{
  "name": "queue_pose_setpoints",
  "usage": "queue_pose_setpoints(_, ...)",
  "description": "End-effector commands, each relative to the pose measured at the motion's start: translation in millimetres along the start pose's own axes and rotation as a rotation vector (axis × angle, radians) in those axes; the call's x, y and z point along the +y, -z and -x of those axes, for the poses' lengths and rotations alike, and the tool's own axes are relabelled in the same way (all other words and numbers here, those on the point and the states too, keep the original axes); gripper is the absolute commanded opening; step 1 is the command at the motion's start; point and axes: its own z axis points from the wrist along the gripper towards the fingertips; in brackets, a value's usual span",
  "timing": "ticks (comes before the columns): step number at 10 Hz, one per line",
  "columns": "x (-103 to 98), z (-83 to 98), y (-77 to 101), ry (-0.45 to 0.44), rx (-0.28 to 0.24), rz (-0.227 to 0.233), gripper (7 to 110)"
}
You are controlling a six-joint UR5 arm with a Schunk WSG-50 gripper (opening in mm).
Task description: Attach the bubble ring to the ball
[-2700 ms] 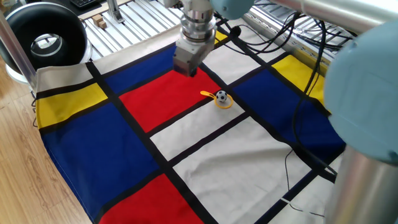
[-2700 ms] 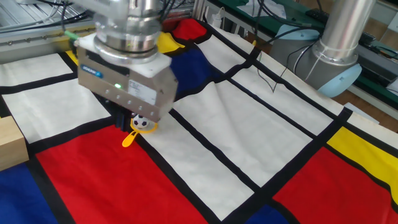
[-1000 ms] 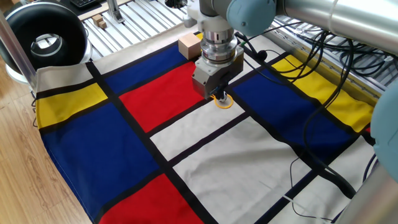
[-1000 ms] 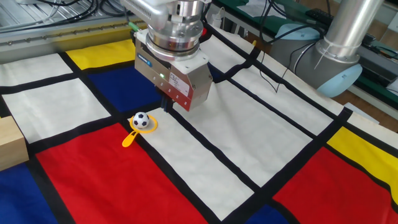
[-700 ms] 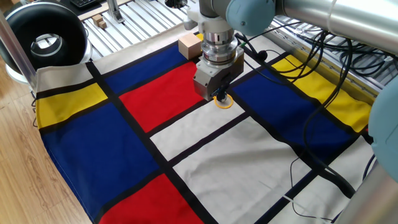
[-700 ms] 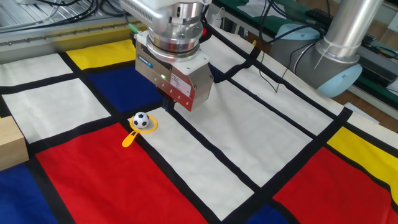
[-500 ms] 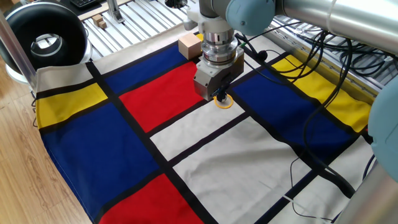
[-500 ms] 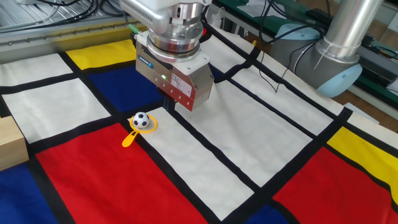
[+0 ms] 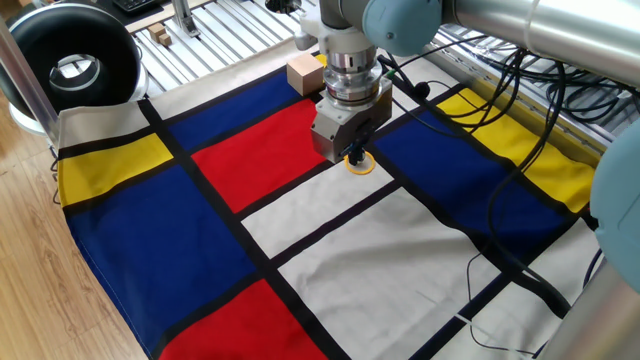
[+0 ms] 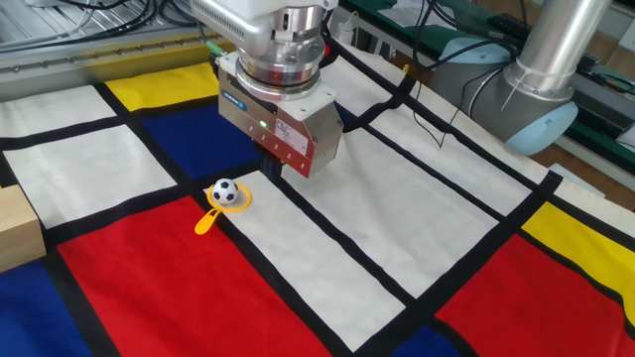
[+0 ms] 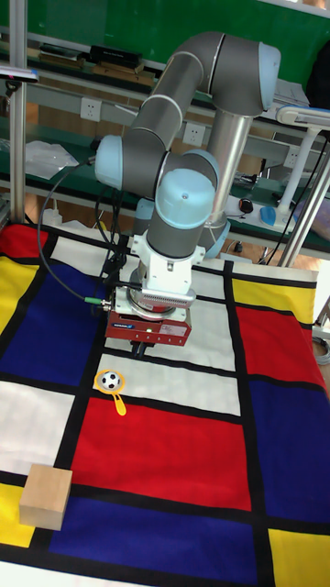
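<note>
A: The gripper [image 10: 270, 167] hangs low over the checked cloth [image 10: 397, 228], just beside the ball [image 10: 225, 191]. Can you see how its jaws stand?

B: No. In the other fixed view only a dark stub shows under the red and silver body, and I cannot tell whether the fingers are spread or pressed together. Nothing is seen between them.

A: And in the tall fixed view?

B: The gripper [image 11: 139, 348] is equally hidden there by its own housing. The ball [image 11: 110, 380] sits on the cloth [image 11: 165, 440] below and left of it in the picture, apart from it.

A: Where is the bubble ring [image 10: 220, 207]?

B: Flat on the cloth, its hoop around the base of the ball, with the ball resting in it. The stubby handle points away from the gripper onto a red panel. In the tall fixed view the bubble ring [image 11: 115, 390] shows the same, handle toward the camera.

A: One fixed view?

B: The gripper [image 9: 345, 155] covers the ball. Only part of the yellow bubble ring [image 9: 361, 165] peeks out beside it, on the corner of a white panel, beside the black stripes.

A: Anything else?

B: 1 wooden cube [image 11: 47, 495] lies near the cloth's corner in the tall fixed view, well apart from the ball. In one fixed view the wooden cube [image 9: 303, 73] is behind the arm.
</note>
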Motion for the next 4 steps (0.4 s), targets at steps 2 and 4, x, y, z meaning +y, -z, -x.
queue_pose_setpoints(2, 5.4, 5.6, 1.4, -0.005, -0.022, 0.025, 7)
queue_pose_setpoints(4, 6.3, 6.0, 0.7, -0.011, -0.022, 0.026, 7)
